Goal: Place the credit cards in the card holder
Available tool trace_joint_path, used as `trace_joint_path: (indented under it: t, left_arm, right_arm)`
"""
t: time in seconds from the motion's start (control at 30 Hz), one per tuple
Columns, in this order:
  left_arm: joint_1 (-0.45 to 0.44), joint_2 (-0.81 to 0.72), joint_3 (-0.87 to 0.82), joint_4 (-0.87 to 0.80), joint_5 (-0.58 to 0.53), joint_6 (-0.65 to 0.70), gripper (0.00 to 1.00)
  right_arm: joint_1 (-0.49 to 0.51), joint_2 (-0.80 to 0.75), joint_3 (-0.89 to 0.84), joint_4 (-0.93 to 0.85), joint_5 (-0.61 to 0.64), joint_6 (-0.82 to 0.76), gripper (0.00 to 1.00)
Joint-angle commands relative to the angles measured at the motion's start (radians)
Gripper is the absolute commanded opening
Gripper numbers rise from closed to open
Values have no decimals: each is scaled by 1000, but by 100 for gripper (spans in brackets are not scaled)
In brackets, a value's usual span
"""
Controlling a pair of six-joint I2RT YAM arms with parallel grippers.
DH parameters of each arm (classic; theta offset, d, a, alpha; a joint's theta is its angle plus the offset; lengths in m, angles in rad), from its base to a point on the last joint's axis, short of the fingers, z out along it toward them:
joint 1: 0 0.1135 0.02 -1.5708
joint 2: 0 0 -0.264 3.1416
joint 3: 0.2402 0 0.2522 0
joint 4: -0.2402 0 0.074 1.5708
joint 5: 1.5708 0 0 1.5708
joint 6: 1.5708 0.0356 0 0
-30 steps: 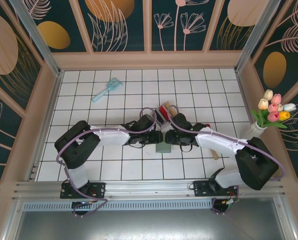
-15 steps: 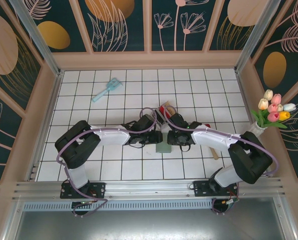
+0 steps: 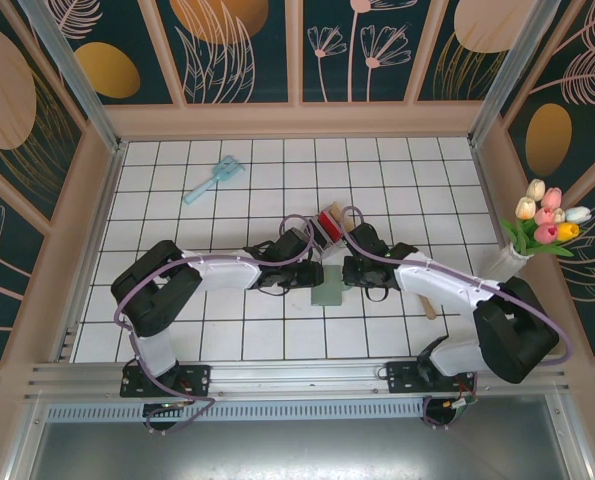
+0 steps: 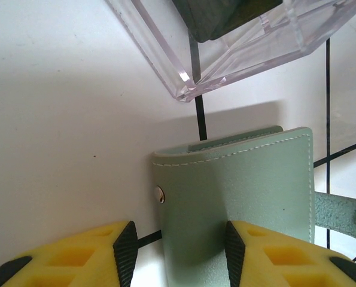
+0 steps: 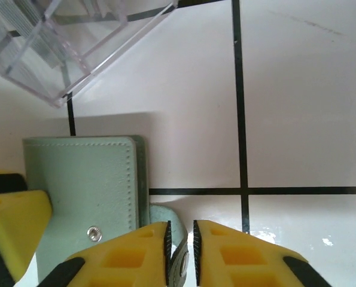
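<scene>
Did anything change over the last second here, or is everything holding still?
The right arm swung inward, then back out toward the right. More of the card holder now shows between the tools. The right tool is closing around the holder's strap; the left tool stands open over its edge. The left arm, clear box and blue brush stayed put.

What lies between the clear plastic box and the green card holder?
Nothing lies there: only bare white tile with one black grout line separates the clear plastic box from the card holder, as the left wrist view shows.
</scene>
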Motion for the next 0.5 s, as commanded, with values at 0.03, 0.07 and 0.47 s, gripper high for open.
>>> trace_joint_path:
  t: [0.03,0.07,0.47]
  left_arm:
    - [-8,59,-1,-17,13,16,46]
    - [-9,58,-2,-17,14,16,46]
    - [-8,54,0,-12,21,10,46]
  right_arm:
    - [-6,-17,-13,10,-32,7,14]
    - [-7,-19,-14,9,-36,9,12]
    - [22,-26,13,-26,-41,-13,44]
